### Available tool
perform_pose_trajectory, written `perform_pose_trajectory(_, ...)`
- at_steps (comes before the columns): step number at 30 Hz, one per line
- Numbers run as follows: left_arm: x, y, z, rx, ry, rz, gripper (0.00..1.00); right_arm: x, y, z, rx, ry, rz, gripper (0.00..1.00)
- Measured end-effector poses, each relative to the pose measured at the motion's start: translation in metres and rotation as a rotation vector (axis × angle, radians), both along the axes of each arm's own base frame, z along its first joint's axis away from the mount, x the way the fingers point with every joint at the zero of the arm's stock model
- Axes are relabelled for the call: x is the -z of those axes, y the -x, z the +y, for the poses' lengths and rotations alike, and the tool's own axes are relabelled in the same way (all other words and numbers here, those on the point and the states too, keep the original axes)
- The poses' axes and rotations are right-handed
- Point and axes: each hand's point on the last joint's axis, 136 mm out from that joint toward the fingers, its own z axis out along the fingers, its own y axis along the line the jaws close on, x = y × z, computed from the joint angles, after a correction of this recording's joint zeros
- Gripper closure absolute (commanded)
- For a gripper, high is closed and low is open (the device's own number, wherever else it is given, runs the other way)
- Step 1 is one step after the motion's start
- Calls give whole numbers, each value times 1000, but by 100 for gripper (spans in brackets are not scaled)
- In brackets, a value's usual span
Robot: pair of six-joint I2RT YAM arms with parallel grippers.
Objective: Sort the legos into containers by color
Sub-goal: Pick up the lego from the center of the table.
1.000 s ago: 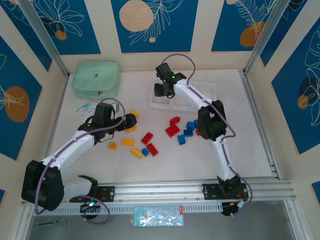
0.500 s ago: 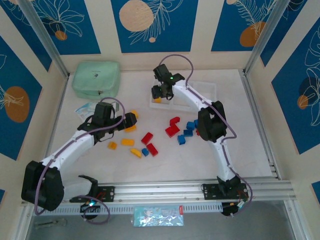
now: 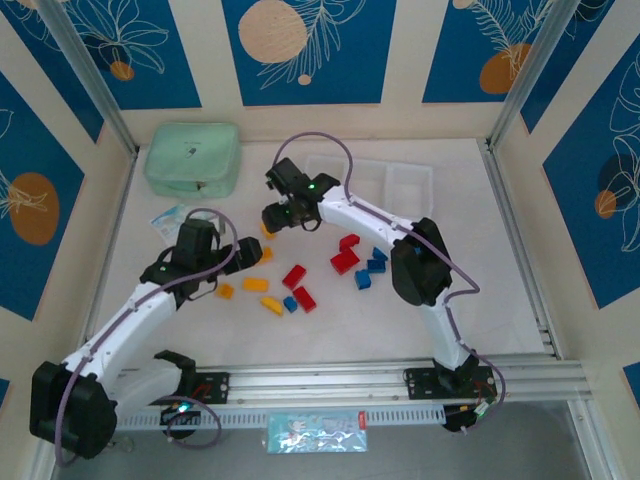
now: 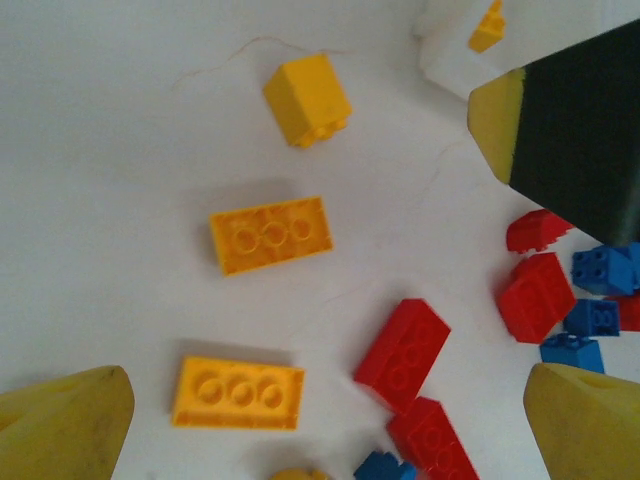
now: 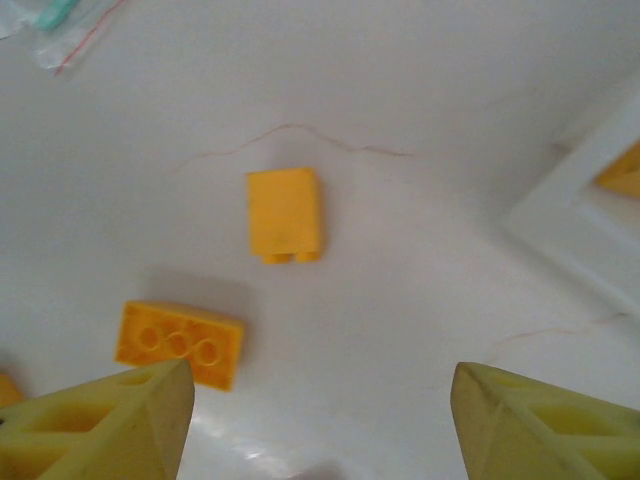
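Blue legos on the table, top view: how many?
4. One blue lego left of the red brick near centre; three clustered beside the right arm, which may hide more.

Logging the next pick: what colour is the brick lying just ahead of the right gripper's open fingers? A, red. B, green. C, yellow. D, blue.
C: the right wrist view shows a yellow brick lying just ahead of the right gripper.
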Motion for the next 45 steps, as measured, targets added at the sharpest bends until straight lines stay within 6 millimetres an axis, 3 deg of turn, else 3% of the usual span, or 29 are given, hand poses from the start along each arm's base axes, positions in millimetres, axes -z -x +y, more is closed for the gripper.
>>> perform_pose_trajectory(6,-1,8,11,-37,-25,0,0,20,6,27,-31,-15,38,26)
perform_pose_trajectory(11,3,11,17,-73,-33,5,0,50,-7,34,-19,6,65,26)
perform_pose_trajectory(17,10,15,21,-100,-35,19,0,71,-22,41,-11,19,75,28)
perform_pose_trajectory(24,12,16,22,-108,-34,23,0,78,-37,49,-29,30,49,38)
perform_pose_trajectory(32,12,16,22,-107,-34,24,0,91,-36,46,-56,72,57,53)
perform_pose_trajectory(37,12,16,22,-107,-33,24,0,86,-37,46,-68,77,45,64)
perform_pose_trajectory(45,11,15,20,-97,-27,28,0,73,-29,38,-73,80,48,70)
